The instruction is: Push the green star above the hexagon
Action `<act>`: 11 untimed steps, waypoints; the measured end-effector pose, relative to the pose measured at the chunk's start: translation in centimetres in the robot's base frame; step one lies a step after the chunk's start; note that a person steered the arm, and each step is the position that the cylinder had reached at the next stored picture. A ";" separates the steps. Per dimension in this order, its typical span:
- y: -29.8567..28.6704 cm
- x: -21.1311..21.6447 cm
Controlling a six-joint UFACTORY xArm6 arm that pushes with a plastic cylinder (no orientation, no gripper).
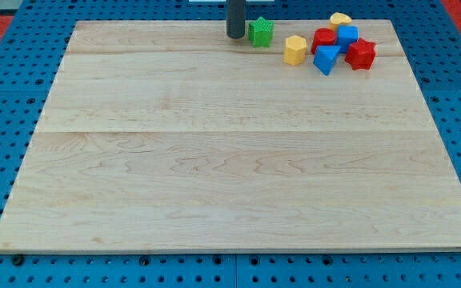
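Observation:
The green star [261, 31] sits near the top edge of the wooden board [230, 160], a little right of centre. My tip [235, 36] is just to the star's left, almost touching it. The yellow hexagon [295, 50] lies to the star's right and slightly lower, a short gap away.
A tight cluster lies right of the hexagon: a red block [323, 38], a blue block [347, 34], a blue triangular block [326, 60], a red star-like block [361, 54] and a yellow block [340, 18] at the board's top edge. Blue pegboard surrounds the board.

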State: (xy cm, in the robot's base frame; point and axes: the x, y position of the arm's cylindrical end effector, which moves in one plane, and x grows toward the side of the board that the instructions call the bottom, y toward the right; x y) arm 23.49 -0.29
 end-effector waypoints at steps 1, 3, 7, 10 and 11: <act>-2.2 1.9; -2.4 1.9; 6.8 0.5; 10.1 13.3; 11.4 12.4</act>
State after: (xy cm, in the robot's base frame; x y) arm 35.87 11.09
